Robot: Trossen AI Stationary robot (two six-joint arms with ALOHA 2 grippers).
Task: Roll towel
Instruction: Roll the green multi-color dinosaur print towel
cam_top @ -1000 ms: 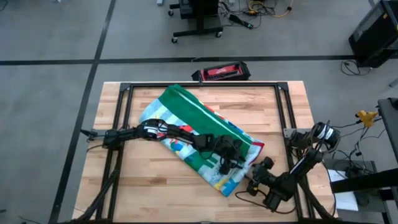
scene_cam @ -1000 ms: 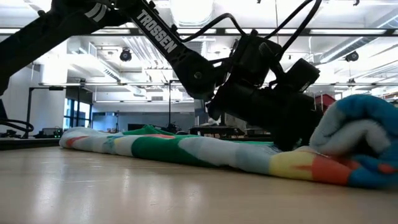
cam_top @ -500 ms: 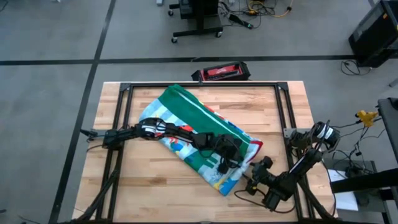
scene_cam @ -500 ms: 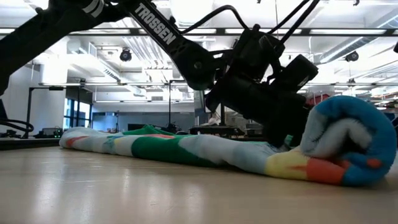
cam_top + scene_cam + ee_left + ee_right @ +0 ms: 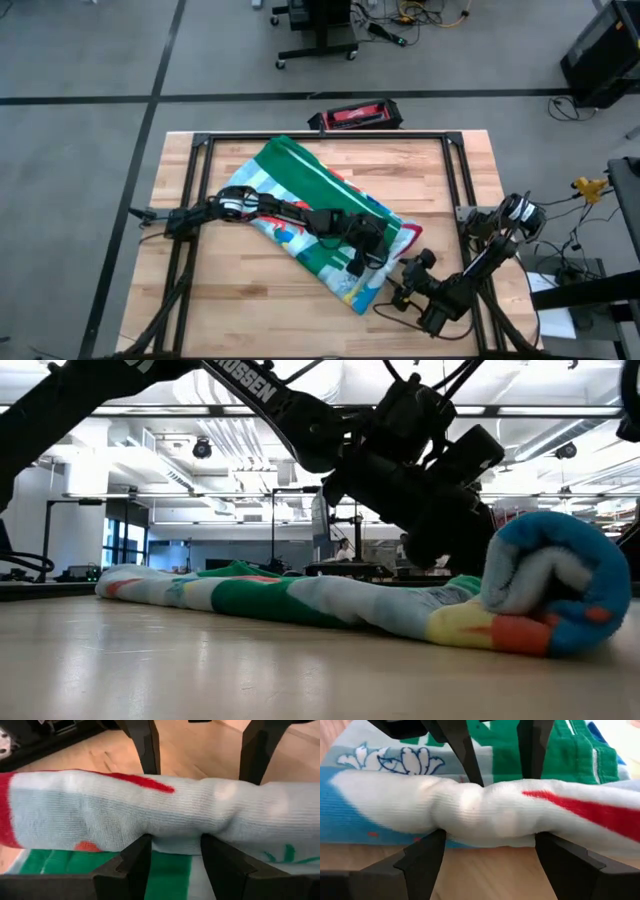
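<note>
Left hand: positioned over the rolled end of the towel, toward the counter's right front quarter. In the left wrist view, its two near fingers press against the roll from one side; the roll runs on past both of them, so the hand is not clamped on the towel. The left arm reaches across the cloth from the counter's left edge.

Right hand: located just off the same rolled end, near the counter's front right corner. In the right wrist view, its wide-open fingers both touch the roll from the near side; the hand is not clamped on the towel. The other arm's dark fingers show on the far side of the roll in each wrist view.

Towel: lies diagonally on the counter, from the back left area to the front right area. The back portion is flat, showing a green band and a printed light panel. The front right end is rolled into a thick cylinder. In the low view, the roll rests on the counter surface, showing blue, white and red-orange patches, with the flat length trailing away behind it.

Beyond the counter's back edge, a red and black case lies on the floor.
</note>
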